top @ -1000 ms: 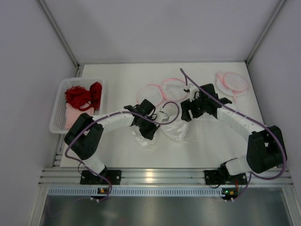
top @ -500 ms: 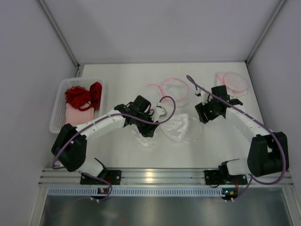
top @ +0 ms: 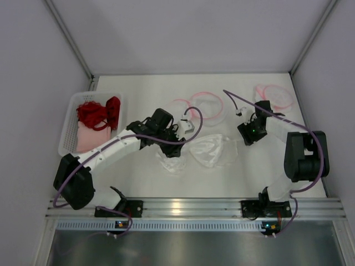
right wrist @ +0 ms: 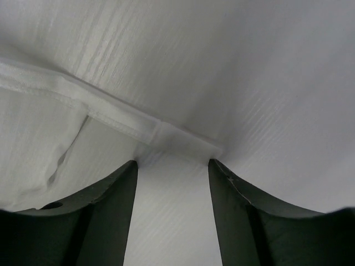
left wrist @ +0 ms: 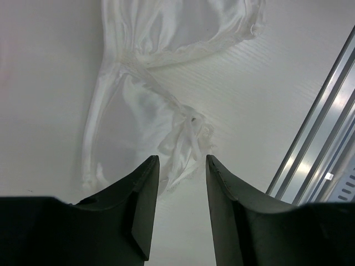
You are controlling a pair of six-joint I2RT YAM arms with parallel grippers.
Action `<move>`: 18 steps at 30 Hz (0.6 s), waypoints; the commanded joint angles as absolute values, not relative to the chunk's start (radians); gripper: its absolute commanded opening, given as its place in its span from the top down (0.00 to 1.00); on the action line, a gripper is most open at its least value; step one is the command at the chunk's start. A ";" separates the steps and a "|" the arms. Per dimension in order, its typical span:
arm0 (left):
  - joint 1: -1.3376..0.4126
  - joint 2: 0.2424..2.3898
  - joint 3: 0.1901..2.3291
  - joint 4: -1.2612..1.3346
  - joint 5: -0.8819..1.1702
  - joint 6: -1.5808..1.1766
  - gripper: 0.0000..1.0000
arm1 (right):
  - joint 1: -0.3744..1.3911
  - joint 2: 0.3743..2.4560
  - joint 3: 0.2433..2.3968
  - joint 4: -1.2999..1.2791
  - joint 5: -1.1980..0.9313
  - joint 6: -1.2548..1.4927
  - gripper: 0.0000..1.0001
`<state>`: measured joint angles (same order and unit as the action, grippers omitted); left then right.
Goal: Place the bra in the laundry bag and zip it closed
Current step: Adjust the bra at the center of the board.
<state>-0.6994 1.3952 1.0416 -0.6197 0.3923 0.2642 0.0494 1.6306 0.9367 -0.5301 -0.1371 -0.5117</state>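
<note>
The white bra (top: 206,151) lies spread on the table in the top view. My left gripper (top: 173,148) hovers over its left cup, open and empty; the left wrist view shows a bunched strap just beyond the gripper (left wrist: 181,166). My right gripper (top: 244,137) is at the bra's right end, open and empty; the right wrist view shows a strap end (right wrist: 180,141) lying just ahead of the gripper (right wrist: 172,169). A round pink-rimmed mesh laundry bag (top: 204,105) lies behind the bra.
A white basket (top: 72,119) holding red garments stands at the left. A second pink-rimmed bag (top: 274,95) lies at the back right. The table's metal front rail (left wrist: 319,144) shows in the left wrist view.
My right gripper has pulled back to the right, off the bra. My left arm has risen. The bra now lies flatter and wider.
</note>
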 commanded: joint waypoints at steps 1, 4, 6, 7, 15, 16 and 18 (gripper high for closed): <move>-0.664 1.347 1.068 -0.634 0.403 0.258 0.55 | 0.048 1.677 0.922 -0.456 -0.135 -0.557 0.46; -0.614 1.342 1.065 -0.634 0.440 0.236 0.56 | 0.057 1.690 0.868 -0.411 -0.098 -0.583 0.56; -0.580 1.336 1.063 -0.634 0.459 0.227 0.56 | 0.058 1.683 0.865 -0.400 -0.078 -0.581 0.56; -0.571 1.332 1.060 -0.635 0.471 0.226 0.57 | 0.057 1.675 0.865 -0.405 -0.080 -0.581 0.56; -0.554 1.308 1.045 -0.635 0.485 0.209 0.57 | 0.057 1.507 0.913 -0.512 -0.173 -0.629 0.50; -0.554 1.310 1.046 -0.635 0.486 0.209 0.57 | 0.057 1.503 0.920 -0.514 -0.179 -0.633 0.49; -0.555 1.315 1.049 -0.637 0.491 0.207 0.57 | 0.057 1.518 0.931 -0.514 -0.193 -0.637 0.45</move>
<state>-0.5541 1.3396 1.0416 -0.6373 0.4572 0.2207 0.0551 1.5562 0.9077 -0.4953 -0.1539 -0.6003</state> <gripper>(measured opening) 0.431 0.536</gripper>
